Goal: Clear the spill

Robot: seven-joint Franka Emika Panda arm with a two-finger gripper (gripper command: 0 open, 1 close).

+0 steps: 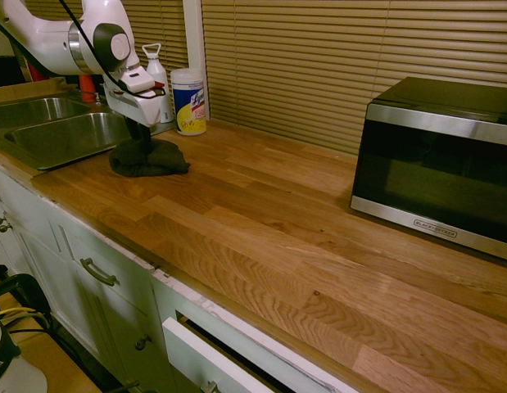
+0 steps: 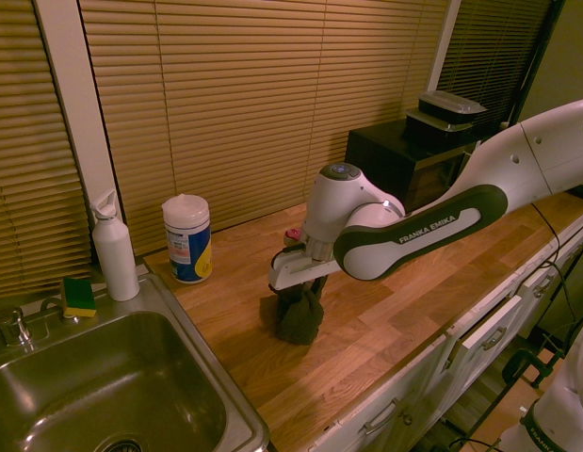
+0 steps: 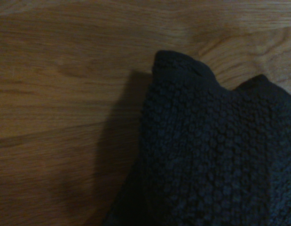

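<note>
**Dark cloth pinched on the worktop beside the sink**

The wooden worktop (image 1: 261, 221) runs the length of the room, with closed slatted blinds (image 1: 319, 57) behind it. A black and steel microwave (image 1: 437, 164) stands at one end; a steel sink (image 2: 93, 386) is set into the other. The white arm (image 2: 442, 221) reaches over the worktop with its end effector (image 2: 305, 294) pointing straight down, clenched on the top of a dark nubbly cloth (image 1: 147, 157). The cloth's lower part lies bunched on the wood, just beside the sink. Behind it stand a white wipes canister (image 2: 186, 238) with a blue and yellow label and a white bottle with a looped cap. A yellow and green sponge (image 2: 79, 296) sits on the sink's rim. The spill cannot be made out on the wood in any view.
</note>
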